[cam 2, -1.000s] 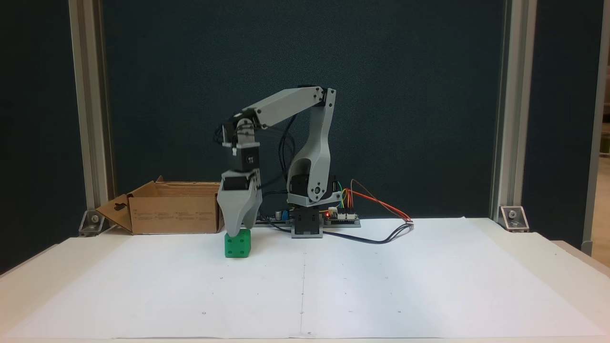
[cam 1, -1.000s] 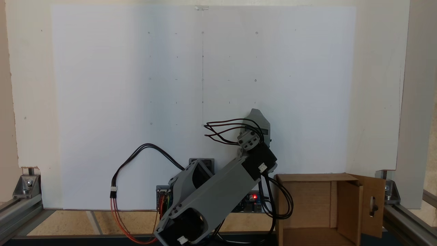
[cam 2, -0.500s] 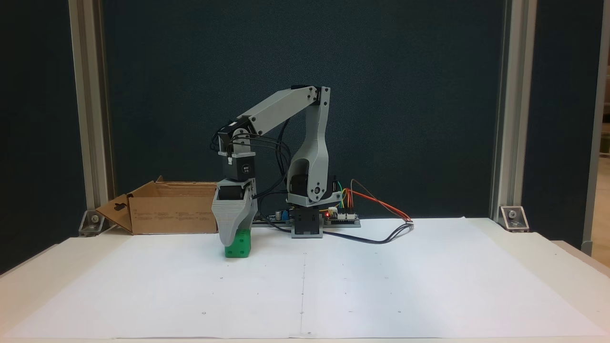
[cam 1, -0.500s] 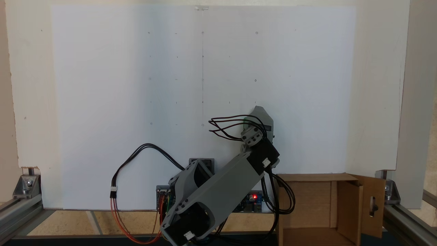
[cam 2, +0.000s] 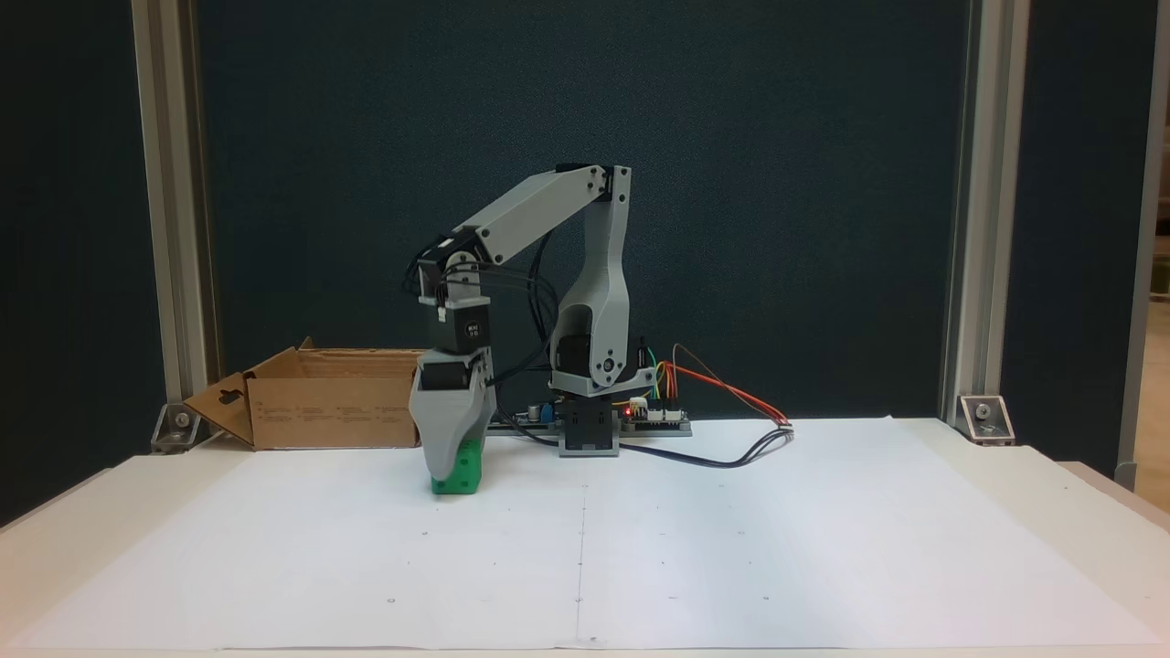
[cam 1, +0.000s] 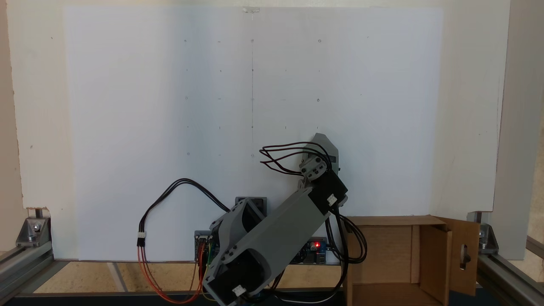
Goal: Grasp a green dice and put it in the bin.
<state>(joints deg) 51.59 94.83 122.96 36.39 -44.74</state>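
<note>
The green dice sits on the white paper, left of the arm's base in a fixed view. My gripper points straight down over it, and the grey front jaw covers the dice's left part down to near the paper. The jaws stand one behind the other, so their spacing cannot be read. From above, the gripper hides the dice under the wrist and cables. The bin, a brown cardboard box with a slotted flap, stands behind and to the left; from above the bin is at the lower right.
The arm's base and controller board stand at the back of the paper, with black and orange cables trailing right. Aluminium frame posts rise at the back corners. The white paper sheet spreads wide in front.
The gripper has come down from just touching the dice's top to reaching around it, nearly to the paper. The dice has stayed in place.
</note>
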